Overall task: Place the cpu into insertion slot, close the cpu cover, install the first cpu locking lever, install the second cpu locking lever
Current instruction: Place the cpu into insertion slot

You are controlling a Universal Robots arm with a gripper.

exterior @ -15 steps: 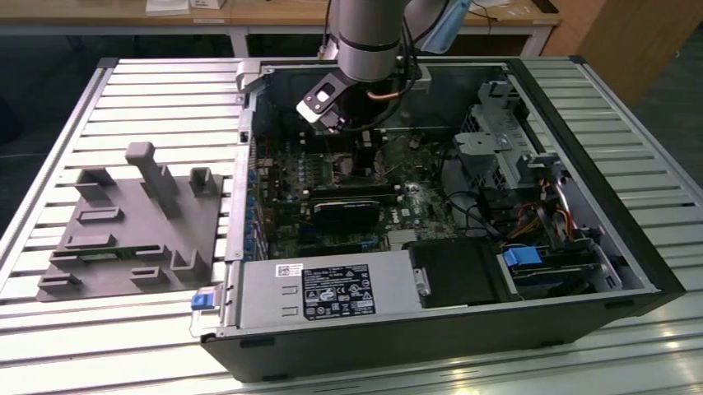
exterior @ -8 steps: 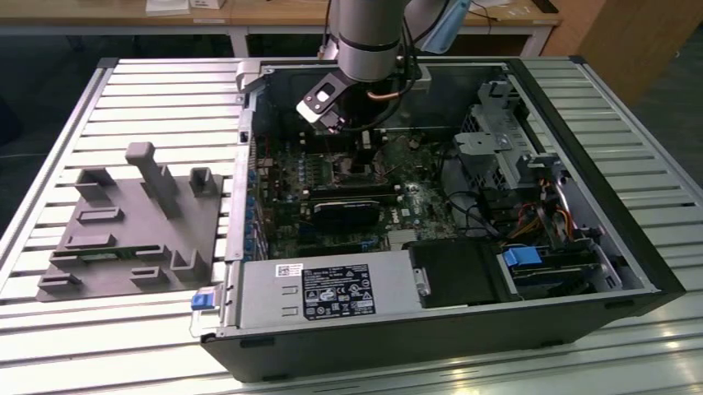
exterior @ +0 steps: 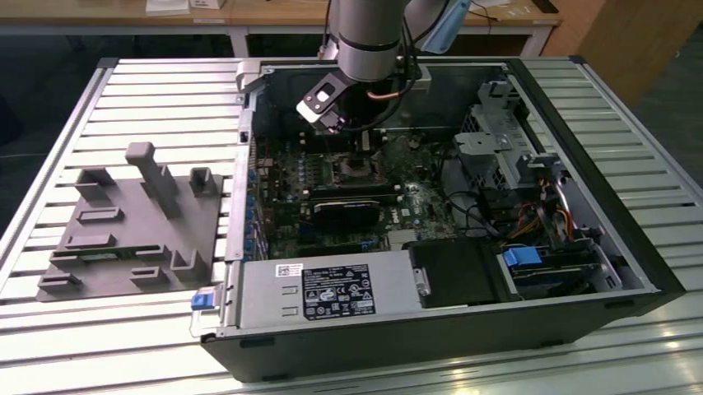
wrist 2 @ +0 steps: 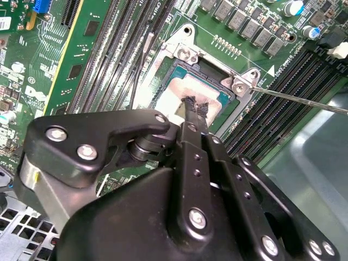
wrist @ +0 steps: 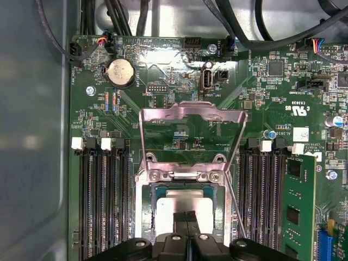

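Observation:
The cpu (wrist: 173,206) lies flat in the insertion slot (wrist 2: 230,101), silvery top up, in both wrist views. My gripper (wrist: 185,216) is shut, its black fingertips (wrist 2: 194,106) together over the middle of the cpu (wrist 2: 187,88), at or just above its surface. The cpu cover (wrist: 190,111), a thin metal frame with a window, stands raised on its hinge beside the slot. Two thin wire locking levers (wrist 2: 304,102) (wrist 2: 139,70) stick out unlatched on either side. In the exterior view the arm (exterior: 368,41) reaches down into the open computer case over the slot (exterior: 349,170).
Long black memory slots (wrist: 103,201) flank the socket on both sides. A power supply (exterior: 329,292) sits at the case's near side and a drive cage with cables (exterior: 516,156) at the exterior view's right. A grey fixture (exterior: 132,222) lies on the slatted table beside the case.

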